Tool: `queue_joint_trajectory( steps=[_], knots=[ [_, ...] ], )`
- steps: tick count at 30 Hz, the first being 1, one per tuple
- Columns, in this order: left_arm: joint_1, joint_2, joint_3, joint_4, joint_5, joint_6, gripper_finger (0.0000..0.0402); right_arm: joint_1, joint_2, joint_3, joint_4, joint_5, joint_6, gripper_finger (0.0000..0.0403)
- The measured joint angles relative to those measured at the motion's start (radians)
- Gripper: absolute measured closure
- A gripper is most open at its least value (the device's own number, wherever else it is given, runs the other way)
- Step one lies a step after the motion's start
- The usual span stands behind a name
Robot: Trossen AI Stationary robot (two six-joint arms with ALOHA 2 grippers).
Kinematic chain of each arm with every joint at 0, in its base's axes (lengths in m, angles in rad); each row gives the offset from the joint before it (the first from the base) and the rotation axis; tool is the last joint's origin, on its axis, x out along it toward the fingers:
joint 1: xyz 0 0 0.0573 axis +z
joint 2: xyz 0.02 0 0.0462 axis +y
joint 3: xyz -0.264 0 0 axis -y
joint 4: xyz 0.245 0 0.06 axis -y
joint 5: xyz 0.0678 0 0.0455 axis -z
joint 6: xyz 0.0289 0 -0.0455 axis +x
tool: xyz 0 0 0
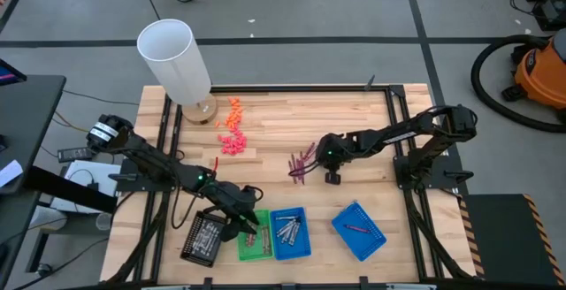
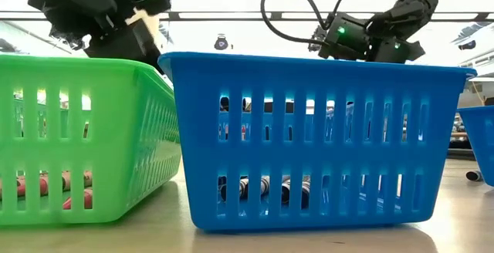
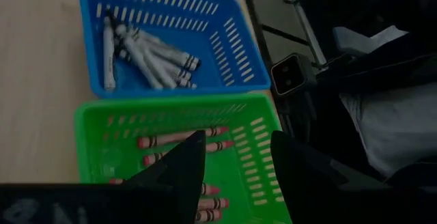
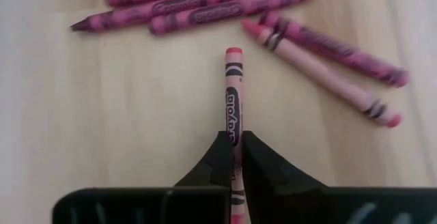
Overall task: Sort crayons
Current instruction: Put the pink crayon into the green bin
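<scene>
My right gripper [image 1: 332, 175] is shut on a pink crayon [image 4: 233, 94] at the near right side of a loose pile of magenta-pink crayons [image 1: 302, 161] lying flat on the wooden table. My left gripper [image 1: 253, 225] is open and empty above the green tray [image 3: 252, 152], which holds several pink crayons [image 3: 179, 139]. The middle blue tray [image 3: 225, 53] holds several silver-grey crayons [image 3: 147, 53]. A second blue tray [image 1: 358, 230] at the right holds one dark crayon [image 1: 356, 227]. My right gripper pinches the pink crayon between its two fingers [image 4: 218, 157], on the wrapped shaft [image 4: 234, 125] toward the end nearer the wrist. The crayon runs along the fingers and sticks out ahead of their tips. I cannot tell whether it is lifted off the table.
A white cylinder [image 1: 175, 60] stands at the far left of the table, with chunky orange and pink bits [image 1: 233, 131] beside it. A black perforated block [image 1: 202, 237] lies left of the green tray. The three trays stand in a row along the near edge.
</scene>
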Motion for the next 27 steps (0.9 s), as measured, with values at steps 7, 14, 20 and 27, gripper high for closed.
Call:
queue_joint_trajectory(
  steps=[7,14,20,27],
  knots=[
    [-0.017,-0.016,0.001,0.078,-0.133,0.149,0.0224,0.048,-0.036,0.072,-0.087,-0.028,0.021,0.0368],
    [-0.023,-0.006,-0.001,0.051,-0.499,0.283,0.0224,0.136,-0.077,0.088,0.056,-0.008,0.033,0.0366],
    [-0.020,-0.006,0.000,0.079,-0.605,0.404,0.0224,0.210,-0.082,0.089,0.251,0.000,0.031,0.0366],
    [0.018,-0.006,0.000,0.138,-0.651,0.412,0.0224,0.263,-0.082,0.089,0.423,-0.001,0.014,0.0366]
  ],
)
